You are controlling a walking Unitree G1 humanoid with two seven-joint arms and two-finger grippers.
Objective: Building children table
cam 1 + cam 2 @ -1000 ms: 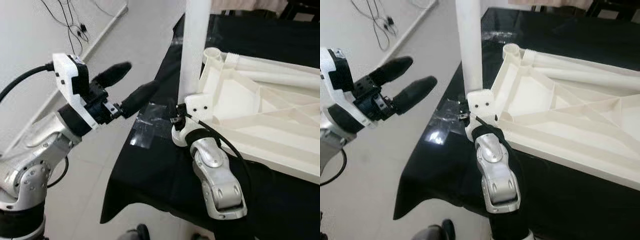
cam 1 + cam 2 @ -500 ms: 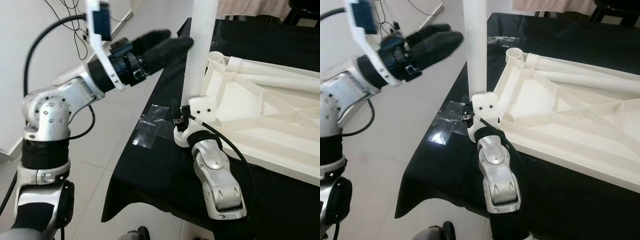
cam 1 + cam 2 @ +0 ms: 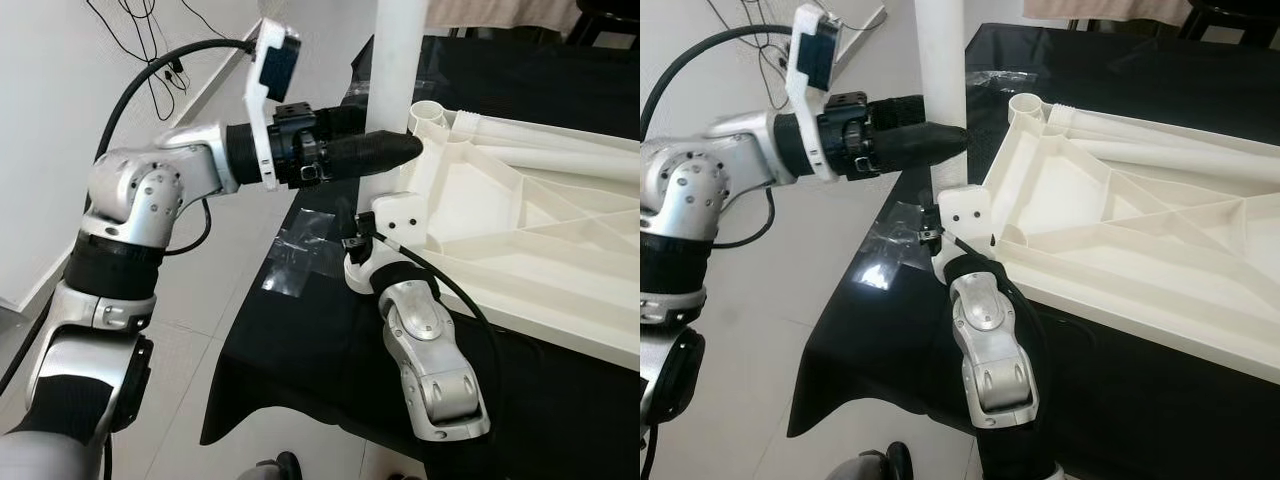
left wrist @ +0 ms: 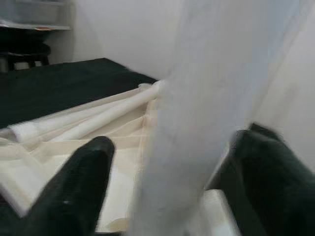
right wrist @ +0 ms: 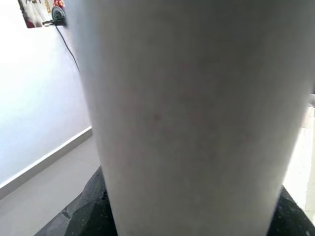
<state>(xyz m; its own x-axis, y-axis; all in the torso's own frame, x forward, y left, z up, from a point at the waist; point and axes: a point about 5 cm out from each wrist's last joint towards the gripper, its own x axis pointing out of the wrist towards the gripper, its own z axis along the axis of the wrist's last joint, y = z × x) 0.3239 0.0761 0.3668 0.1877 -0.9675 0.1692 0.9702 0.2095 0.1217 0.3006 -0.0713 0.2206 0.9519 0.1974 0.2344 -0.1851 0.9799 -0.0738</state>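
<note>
Left tool (image 3: 405, 150), swung in from the side, now straddles the upright white plastic table leg (image 3: 397, 90), fingers spread, ready to grip; right tool's state cannot be told.

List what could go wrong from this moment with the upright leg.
1. The left claw straddles the tall white plastic table leg with fingers open; closing off-centre could push it askew.
2. The right claw sits at the leg's base by the upturned white plastic tabletop; the leg may tip if that support slips.
</note>
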